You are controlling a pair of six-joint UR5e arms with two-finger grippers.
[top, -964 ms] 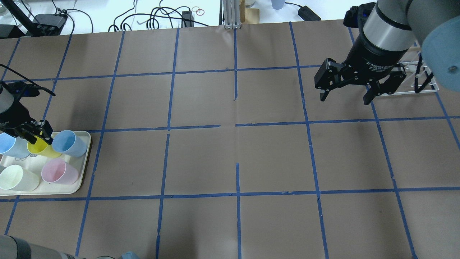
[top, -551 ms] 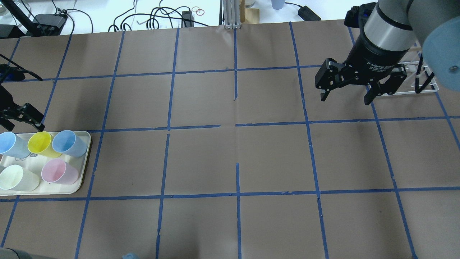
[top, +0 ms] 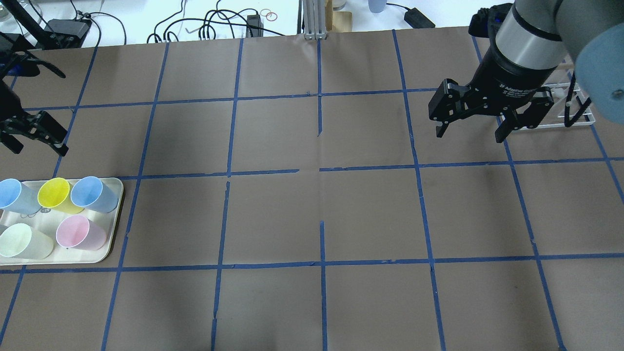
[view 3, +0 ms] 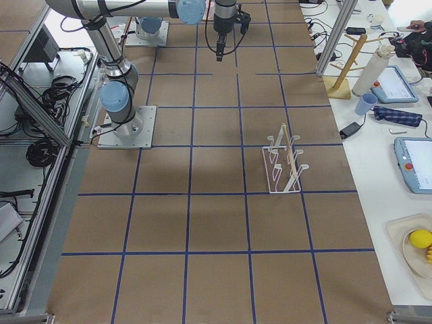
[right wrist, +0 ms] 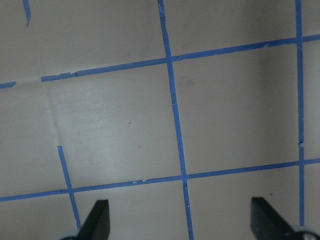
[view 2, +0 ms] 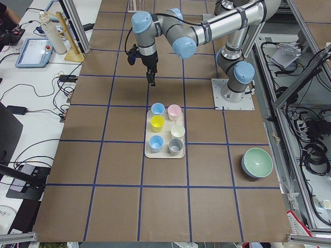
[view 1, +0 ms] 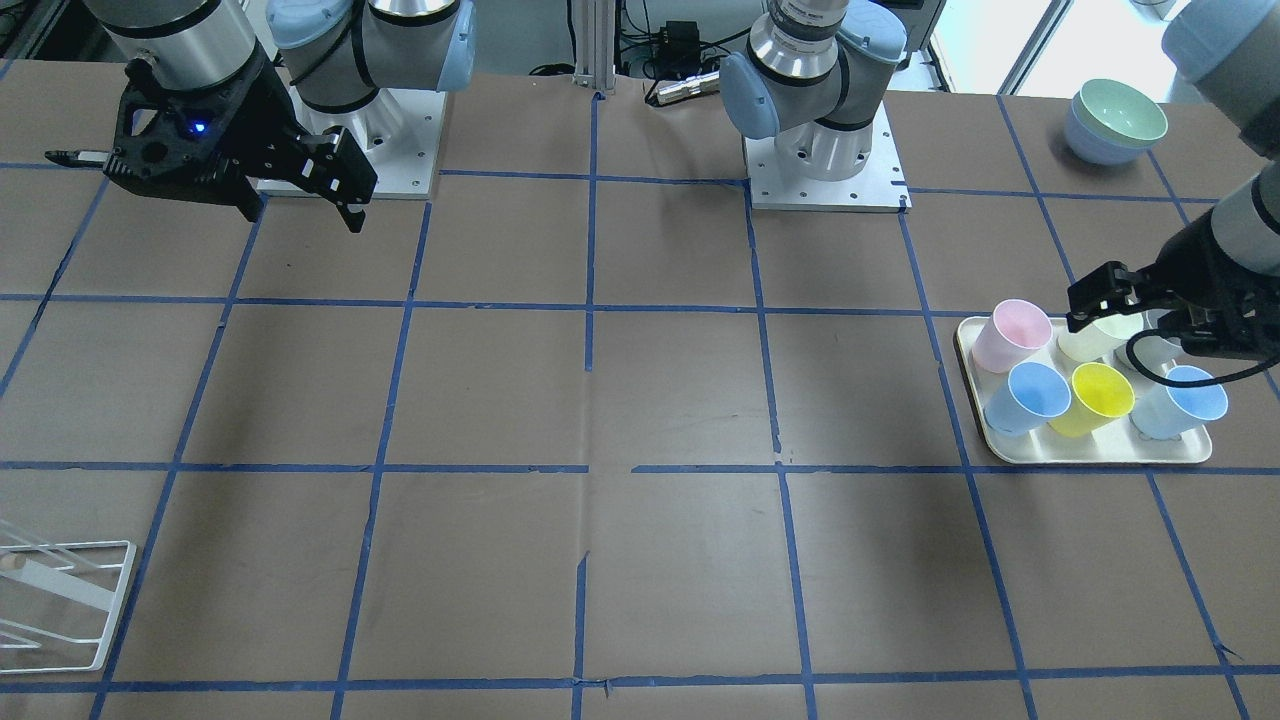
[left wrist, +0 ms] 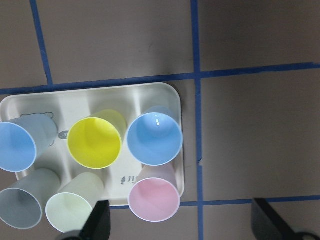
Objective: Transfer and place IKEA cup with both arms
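**Left hand spread above the tray, yellow cup waiting**

In the front-facing view, the IKEA cup (view 1: 1095, 398) is standing upright, mouth up, in the middle of the tray's (view 1: 1100, 458) 6 o'clock row. The light blue cups (view 1: 1035, 395) are crowding just beside it at 3 and 9 o'clock. The left hand (view 1: 1130, 322) is hovering at the cup's 12 o'clock, fingers spread and carrying nothing. The right hand (view 1: 300, 215) is hanging well apart over the counter (view 1: 600, 400), also spread and empty.

In the overhead view, the left hand is showing at the cup's 11 o'clock.

The left wrist view is looking straight down into the cup's mouth, with a blue neighbour at 3 o'clock and the cream cup (left wrist: 75, 207) near 7.

This tumbler is looking light, thin-walled and smooth, so its taper is likely slippery and the wall may flex under a hard squeeze. The best hold is probably a gentle pinch across the rim wall at its 12 o'clock side, where no neighbour is pressing in.
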